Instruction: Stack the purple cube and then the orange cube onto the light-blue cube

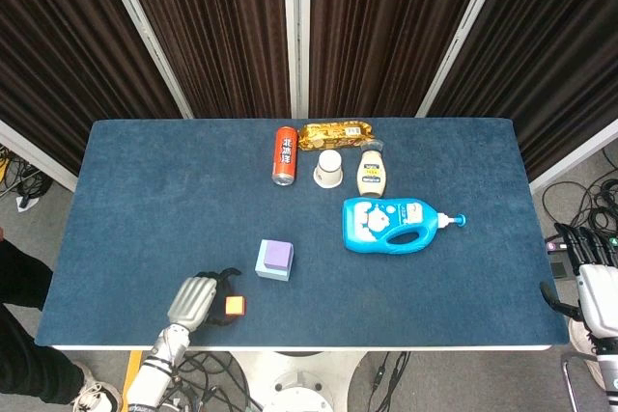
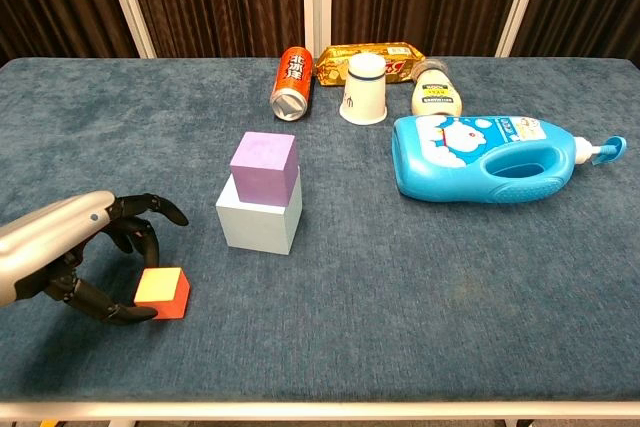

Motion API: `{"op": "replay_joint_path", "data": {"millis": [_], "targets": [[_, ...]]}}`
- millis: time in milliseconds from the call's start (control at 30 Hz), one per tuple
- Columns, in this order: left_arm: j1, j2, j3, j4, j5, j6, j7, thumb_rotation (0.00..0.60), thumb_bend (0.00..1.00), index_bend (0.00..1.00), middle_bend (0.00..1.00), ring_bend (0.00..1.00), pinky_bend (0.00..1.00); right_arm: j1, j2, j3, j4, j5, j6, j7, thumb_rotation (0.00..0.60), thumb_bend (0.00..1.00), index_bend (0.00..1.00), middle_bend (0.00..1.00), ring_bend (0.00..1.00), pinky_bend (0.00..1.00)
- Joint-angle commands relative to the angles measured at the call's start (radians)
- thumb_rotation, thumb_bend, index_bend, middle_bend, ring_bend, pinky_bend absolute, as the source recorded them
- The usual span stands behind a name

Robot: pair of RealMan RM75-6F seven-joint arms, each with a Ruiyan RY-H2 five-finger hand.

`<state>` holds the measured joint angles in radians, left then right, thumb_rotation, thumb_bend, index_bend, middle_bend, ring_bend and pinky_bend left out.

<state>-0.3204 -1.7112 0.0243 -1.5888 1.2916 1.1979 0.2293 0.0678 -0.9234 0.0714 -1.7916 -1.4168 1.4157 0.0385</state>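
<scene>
The purple cube [image 2: 264,165] [image 1: 278,255] sits on top of the light-blue cube [image 2: 259,223] [image 1: 271,272] in the middle of the table. The orange cube [image 2: 163,293] [image 1: 234,306] rests on the cloth near the front left edge. My left hand [image 2: 70,252] [image 1: 196,298] is low on its left side, fingers [image 2: 150,217] curved over behind the cube and the thumb tip touching its front left corner; no firm grip shows. My right hand [image 1: 591,267] hangs off the table's right edge, holding nothing, and only the head view shows it.
Along the back stand a red can [image 2: 290,82], a snack packet [image 2: 372,53], an upturned white cup [image 2: 364,88] and a small sauce bottle [image 2: 435,93]. A blue detergent bottle [image 2: 495,157] lies on its side to the right of the stack.
</scene>
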Motion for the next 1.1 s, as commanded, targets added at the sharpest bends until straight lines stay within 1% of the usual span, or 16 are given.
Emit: {"op": "replay_joint_path", "data": {"millis": [33, 367, 500, 600, 767, 900, 1100], "targets": [[0.005, -0.009, -0.003, 0.005, -0.002, 0.004, 0.002, 0.6, 0.22, 0.33, 0.63, 0.41, 0.36, 0.0, 0.001, 0.001, -0.001, 0.002, -0.001, 0.0, 0.6, 0.23, 0.04, 0.09, 0.0, 0.0], [0.015, -0.014, -0.014, 0.011, -0.003, 0.006, -0.001, 0.6, 0.25, 0.35, 0.65, 0.43, 0.38, 0.001, 0.003, 0.002, -0.003, 0.007, -0.003, 0.0, 0.6, 0.23, 0.04, 0.09, 0.0, 0.0], [0.015, 0.015, -0.02, -0.007, 0.008, 0.014, 0.001, 0.6, 0.25, 0.34, 0.65, 0.43, 0.38, 0.001, 0.002, 0.003, -0.002, 0.01, -0.004, -0.001, 0.6, 0.23, 0.04, 0.09, 0.0, 0.0], [0.011, 0.053, -0.031, -0.03, 0.022, 0.027, 0.012, 0.6, 0.25, 0.34, 0.65, 0.43, 0.38, 0.002, 0.002, 0.003, -0.002, 0.01, -0.005, -0.001, 0.6, 0.23, 0.04, 0.09, 0.0, 0.0], [-0.006, 0.138, -0.075, -0.064, 0.019, 0.036, 0.041, 0.6, 0.25, 0.34, 0.65, 0.43, 0.38, 0.002, 0.002, 0.003, -0.004, 0.008, -0.005, -0.004, 0.6, 0.23, 0.04, 0.09, 0.0, 0.0], [-0.031, 0.207, -0.115, -0.065, 0.007, 0.02, 0.053, 0.6, 0.25, 0.35, 0.64, 0.43, 0.38, 0.003, 0.002, 0.002, -0.005, 0.007, -0.006, -0.007, 0.6, 0.23, 0.04, 0.09, 0.0, 0.0], [-0.091, 0.294, -0.182, -0.045, 0.0, -0.038, 0.009, 0.6, 0.25, 0.35, 0.63, 0.43, 0.38, 0.004, -0.005, 0.004, 0.0, 0.0, 0.001, -0.008, 0.6, 0.23, 0.04, 0.09, 0.0, 0.0]]}}
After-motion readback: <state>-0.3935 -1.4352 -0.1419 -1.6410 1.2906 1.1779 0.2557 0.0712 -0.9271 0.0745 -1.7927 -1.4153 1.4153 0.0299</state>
